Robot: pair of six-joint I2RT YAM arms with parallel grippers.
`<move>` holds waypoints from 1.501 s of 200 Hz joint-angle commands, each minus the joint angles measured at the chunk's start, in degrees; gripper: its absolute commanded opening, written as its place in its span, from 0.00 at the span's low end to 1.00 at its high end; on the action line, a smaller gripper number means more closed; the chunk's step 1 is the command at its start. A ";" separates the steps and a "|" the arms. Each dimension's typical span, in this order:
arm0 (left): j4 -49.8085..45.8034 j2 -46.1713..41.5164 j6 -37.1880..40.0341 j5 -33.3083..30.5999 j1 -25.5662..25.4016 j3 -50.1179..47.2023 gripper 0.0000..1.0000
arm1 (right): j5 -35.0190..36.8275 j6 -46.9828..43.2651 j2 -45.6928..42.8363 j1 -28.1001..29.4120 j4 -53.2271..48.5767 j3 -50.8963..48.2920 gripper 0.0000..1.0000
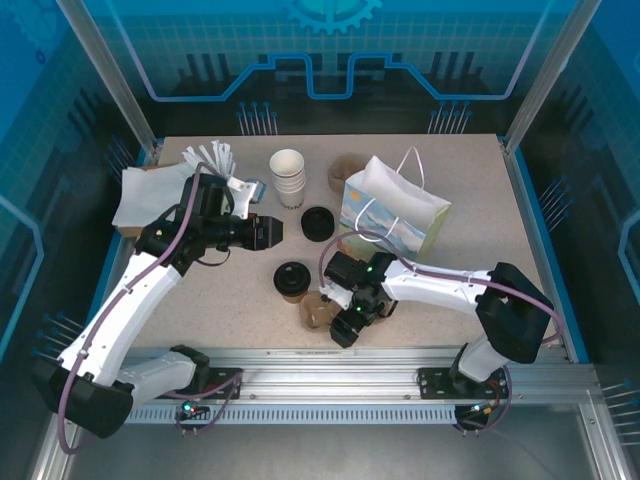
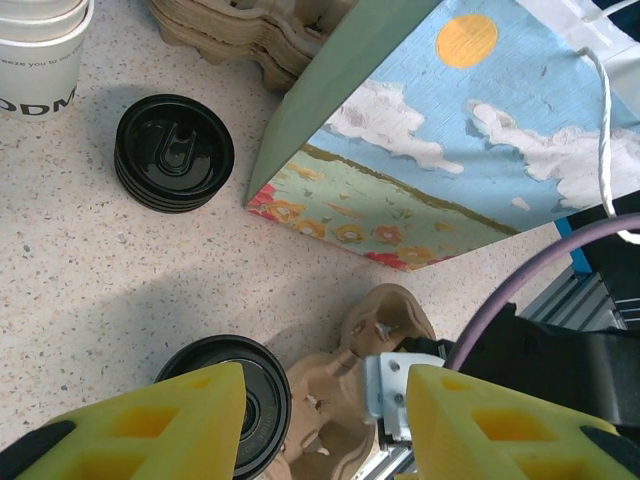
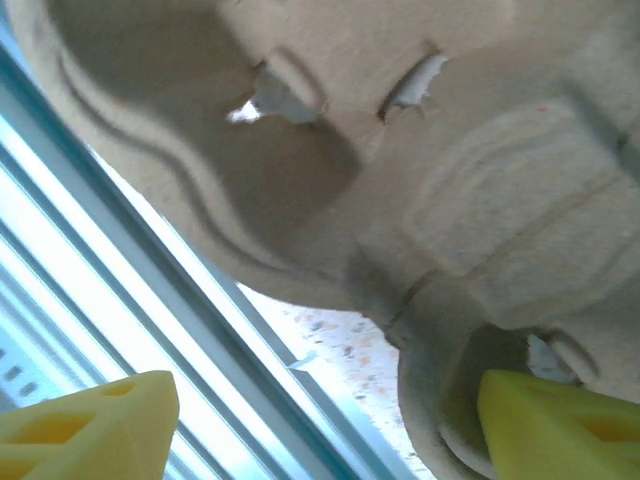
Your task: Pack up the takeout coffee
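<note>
Takeout coffee (image 1: 292,284): stands on your table (image 1: 480,200), just beside the pulp carrier (image 1: 318,312). Likely light and crushable; take the paper body under the lid (image 1: 290,273). Left claw (image 1: 272,232) half-open and empty; right claw (image 1: 342,328) wide at the carrier.

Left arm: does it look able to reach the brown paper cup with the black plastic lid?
Probably yes: the cup stands uncovered close to the open left gripper; the brown pulp carrier sits beside it, not between.
</note>
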 commanded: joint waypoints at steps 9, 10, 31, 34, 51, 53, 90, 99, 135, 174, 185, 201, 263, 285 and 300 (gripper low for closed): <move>1.16 -1.10 0.67 1.49 0.44 -0.52 0.48 | -2.91 -1.33 -2.42 2.01 -1.84 1.40 0.73; 1.13 -1.07 0.67 1.49 0.48 -0.48 0.48 | -2.47 -1.43 -2.53 2.03 -1.87 1.69 0.72; 0.92 -1.21 0.92 1.40 0.44 -0.10 0.48 | 2.00 -4.50 -3.52 2.15 -1.88 4.00 0.67; 0.79 -1.21 0.99 1.36 0.48 -0.04 0.48 | 2.73 -5.16 -3.66 2.15 -1.82 4.26 0.66; 0.58 -1.48 1.67 0.79 0.46 0.08 0.48 | 6.63 -9.51 -4.17 2.15 -0.16 4.81 0.61; 0.57 -1.52 1.73 0.68 0.44 0.14 0.48 | 6.99 -10.11 -4.17 2.13 0.13 4.85 0.61; 0.04 -1.74 3.01 -0.60 0.44 0.34 0.48 | 8.26 -23.53 -4.59 1.23 4.55 3.93 0.57; -0.21 -1.74 3.34 -0.79 0.44 0.32 0.48 | 8.25 -26.60 -5.03 0.94 5.40 3.08 0.58; -1.13 -1.83 4.17 -2.63 0.55 0.60 0.49 | 7.94 -35.66 -7.16 -1.02 6.84 1.75 0.58; -1.86 -2.12 3.93 -4.07 1.94 0.52 0.49 | 6.27 -40.94 -6.29 -2.75 6.51 1.35 0.59; -2.12 -2.27 3.84 -3.90 2.57 0.35 0.49 | 5.64 -41.71 -6.17 -2.89 6.70 1.03 0.58; -1.95 -2.70 3.99 -3.87 3.07 0.04 0.49 | 5.57 -42.70 -6.02 -2.87 7.47 0.42 0.58; -1.73 -2.95 4.43 -3.03 5.24 -1.41 0.50 | 6.32 -45.35 -2.60 -2.86 8.22 1.15 0.54; -1.50 -3.26 4.42 -2.60 5.79 -1.86 0.50 | 6.48 -45.64 -2.08 -2.77 8.71 0.89 0.53; -1.28 -3.33 4.37 -2.38 6.10 -2.08 0.50 | 6.48 -45.71 -1.60 -2.78 8.81 0.84 0.52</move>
